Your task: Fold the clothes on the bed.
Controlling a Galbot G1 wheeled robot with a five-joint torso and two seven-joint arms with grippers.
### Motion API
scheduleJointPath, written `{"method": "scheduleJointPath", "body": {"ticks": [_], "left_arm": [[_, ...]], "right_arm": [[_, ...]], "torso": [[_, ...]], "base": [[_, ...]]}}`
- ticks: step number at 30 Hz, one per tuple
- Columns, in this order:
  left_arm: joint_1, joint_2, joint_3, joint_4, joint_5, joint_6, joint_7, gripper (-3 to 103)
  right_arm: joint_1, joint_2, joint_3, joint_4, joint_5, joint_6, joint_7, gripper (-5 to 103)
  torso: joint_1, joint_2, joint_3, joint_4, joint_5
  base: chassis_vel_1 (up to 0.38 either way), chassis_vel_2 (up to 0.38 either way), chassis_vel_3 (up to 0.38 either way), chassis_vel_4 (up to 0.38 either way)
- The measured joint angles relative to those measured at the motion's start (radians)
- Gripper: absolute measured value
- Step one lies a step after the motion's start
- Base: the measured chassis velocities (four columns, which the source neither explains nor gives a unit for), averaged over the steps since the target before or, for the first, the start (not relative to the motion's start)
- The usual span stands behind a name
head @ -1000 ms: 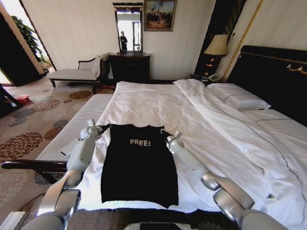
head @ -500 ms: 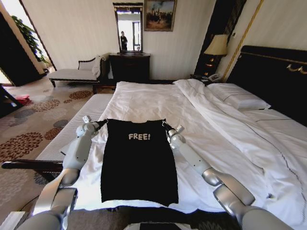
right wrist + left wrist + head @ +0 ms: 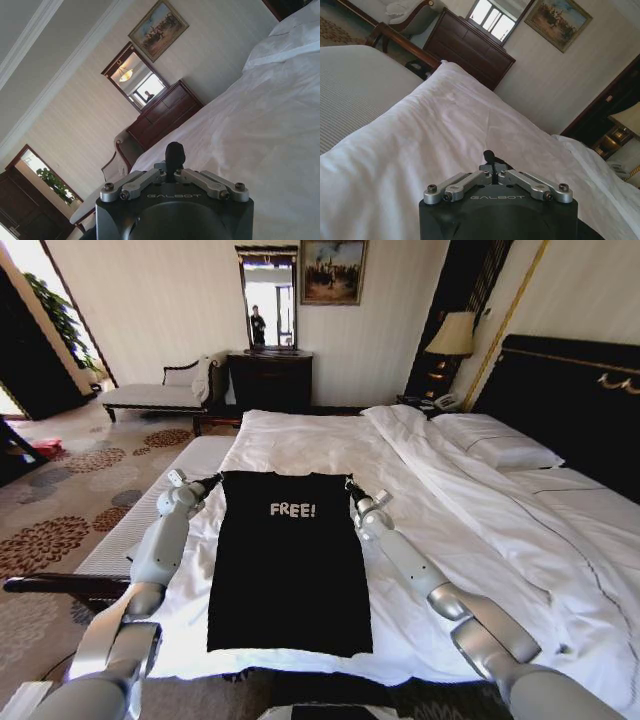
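At the shirt's ten o'clock corner the left gripper (image 3: 213, 481) pinches soft black cloth, the T-shirt (image 3: 289, 570) slopes smooth and flat down onto the white bed (image 3: 420, 500), apparently to spread it, and the right gripper (image 3: 349, 486) pinches its two o'clock corner.

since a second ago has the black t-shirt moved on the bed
Yes. The left gripper and right gripper hold the T-shirt by its top corners; its top edge is now lifted higher above the bed.
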Motion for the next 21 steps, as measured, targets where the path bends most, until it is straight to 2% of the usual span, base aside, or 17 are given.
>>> {"method": "scheduleJointPath", "body": {"ticks": [3, 5, 7, 8, 9, 13, 21], "left_arm": [[0.092, 0.038, 0.005, -0.104, -0.034, 0.006, -0.021, 0], [0.113, 0.047, 0.006, -0.129, -0.044, 0.007, -0.026, 0], [0.191, 0.080, 0.004, -0.223, -0.070, 0.012, -0.035, 0], [0.236, 0.097, -0.004, -0.282, -0.079, 0.013, -0.037, 0], [0.236, 0.097, -0.004, -0.282, -0.079, 0.013, -0.037, 0], [0.375, 0.141, -0.046, -0.426, -0.097, 0.013, -0.041, 0], [0.516, 0.158, -0.086, -0.525, -0.098, 0.021, -0.055, 0]], "right_arm": [[-0.074, -0.065, 0.002, 0.122, -0.002, 0.002, 0.034, 1], [-0.089, -0.085, 0.003, 0.156, -0.002, 0.002, 0.041, 1], [-0.133, -0.139, 0.003, 0.249, 0.000, 0.001, 0.067, 1], [-0.157, -0.166, 0.003, 0.296, 0.000, -0.001, 0.080, 1], [-0.157, -0.166, 0.003, 0.296, 0.000, -0.001, 0.080, 1], [-0.243, -0.240, 0.019, 0.416, -0.007, -0.003, 0.112, 1], [-0.339, -0.265, 0.047, 0.475, -0.034, -0.003, 0.139, 1]], "torso": [[0.000, 0.000, 0.000, -0.0001, 0.0001], [0.000, 0.000, 0.000, -0.0001, 0.0002], [0.000, 0.000, 0.000, -0.0001, -0.0006], [0.000, 0.000, 0.000, -0.0002, -0.0004], [0.000, 0.000, 0.000, -0.0002, -0.0004], [-0.001, 0.000, 0.000, 0.0000, -0.0001], [0.000, 0.000, 0.000, 0.0001, -0.0001]], "base": [[0.000, 0.000, 0.000, 0.000], [0.000, 0.000, 0.000, 0.000], [0.000, 0.000, 0.000, 0.000], [0.000, 0.000, 0.000, 0.000], [0.000, 0.000, 0.000, 0.000], [0.000, 0.000, 0.000, 0.000], [0.000, 0.000, 0.000, 0.000]]}}
